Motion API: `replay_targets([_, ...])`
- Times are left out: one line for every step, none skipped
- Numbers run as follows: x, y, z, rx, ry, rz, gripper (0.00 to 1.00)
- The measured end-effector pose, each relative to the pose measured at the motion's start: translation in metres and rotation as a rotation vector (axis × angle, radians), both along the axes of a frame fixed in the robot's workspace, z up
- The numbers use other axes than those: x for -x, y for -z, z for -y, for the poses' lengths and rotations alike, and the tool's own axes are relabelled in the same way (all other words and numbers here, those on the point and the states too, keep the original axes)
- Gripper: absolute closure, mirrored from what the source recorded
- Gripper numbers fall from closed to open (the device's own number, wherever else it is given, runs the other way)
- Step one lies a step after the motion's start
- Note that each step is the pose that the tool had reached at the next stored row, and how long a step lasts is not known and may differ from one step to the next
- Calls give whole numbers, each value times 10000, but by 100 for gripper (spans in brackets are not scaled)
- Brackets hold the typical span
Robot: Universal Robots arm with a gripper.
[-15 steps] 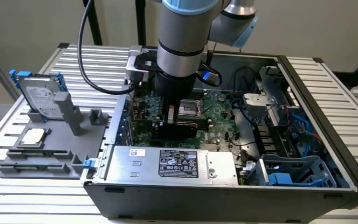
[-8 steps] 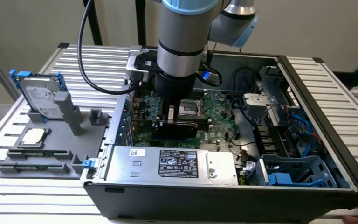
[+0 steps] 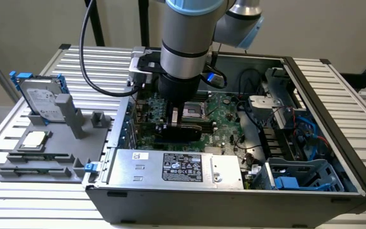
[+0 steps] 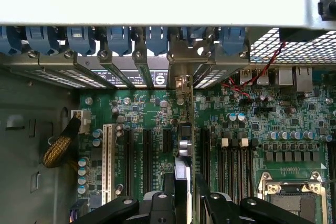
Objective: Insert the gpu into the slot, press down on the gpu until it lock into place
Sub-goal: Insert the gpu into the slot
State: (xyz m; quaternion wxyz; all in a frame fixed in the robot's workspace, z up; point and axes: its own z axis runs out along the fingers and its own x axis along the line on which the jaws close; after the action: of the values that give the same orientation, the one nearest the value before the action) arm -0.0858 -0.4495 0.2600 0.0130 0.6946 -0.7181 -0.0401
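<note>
The gpu (image 3: 184,130) is a thin black card standing on edge on the green motherboard (image 3: 224,124) inside the open computer case. In the wrist view the gpu (image 4: 181,150) runs edge-on from between my fingers to its metal bracket (image 4: 181,80) at the case's rear wall. My gripper (image 3: 177,120) hangs straight down over the card. In the wrist view the gripper (image 4: 185,184) is closed on the card's near end, with no gap on either side of the card. The slot is hidden under the card.
A grey power supply box (image 3: 177,167) with a white label lies at the case's front. Black memory strips (image 4: 231,166) and the silver processor socket (image 4: 291,192) flank the card. Cables (image 3: 297,129) crowd the exterior view's right. A hard drive (image 3: 40,98) stands on a grey fixture outside.
</note>
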Motion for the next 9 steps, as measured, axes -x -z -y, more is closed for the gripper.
replay_targets([0,0,0,0,0,0,74])
replay_targets([0,0,0,0,0,0,74])
replay_targets([0,0,0,0,-1,0,74])
replay_targets([0,0,0,1,-4,0,74])
replay_targets([0,0,-1,0,-7,0,74])
replay_targets([0,0,-1,0,-11,0,74])
replay_targets([0,0,-1,0,-16,0,74])
replay_targets([0,0,-1,0,-23,0,74])
replay_targets([0,0,-1,0,-33,1,74])
